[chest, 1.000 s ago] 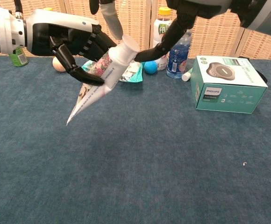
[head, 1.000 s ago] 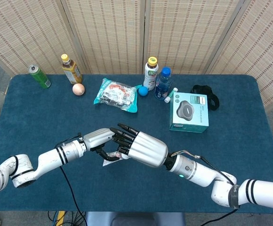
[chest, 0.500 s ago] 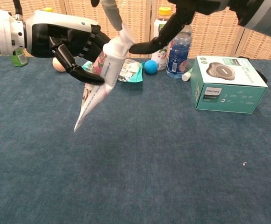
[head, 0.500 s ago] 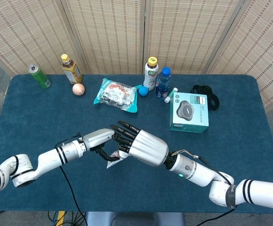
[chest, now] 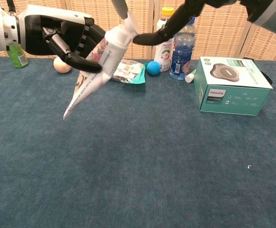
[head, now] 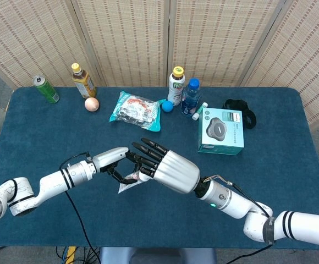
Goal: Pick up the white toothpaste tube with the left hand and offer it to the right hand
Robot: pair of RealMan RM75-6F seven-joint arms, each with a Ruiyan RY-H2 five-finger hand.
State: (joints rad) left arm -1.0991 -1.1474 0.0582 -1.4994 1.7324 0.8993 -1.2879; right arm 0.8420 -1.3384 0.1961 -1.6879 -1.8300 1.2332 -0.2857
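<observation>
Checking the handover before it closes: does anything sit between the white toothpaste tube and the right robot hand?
Nothing visible does. The left robot hand holds the white toothpaste tube above the blue table, and the right robot hand's fingers already meet its cap end.

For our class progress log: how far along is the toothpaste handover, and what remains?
Done: the left hand has the toothpaste tube lifted off the table. In hand: the right hand has fingers at the cap end. Left: a firm right-hand grip, then left release.
</observation>
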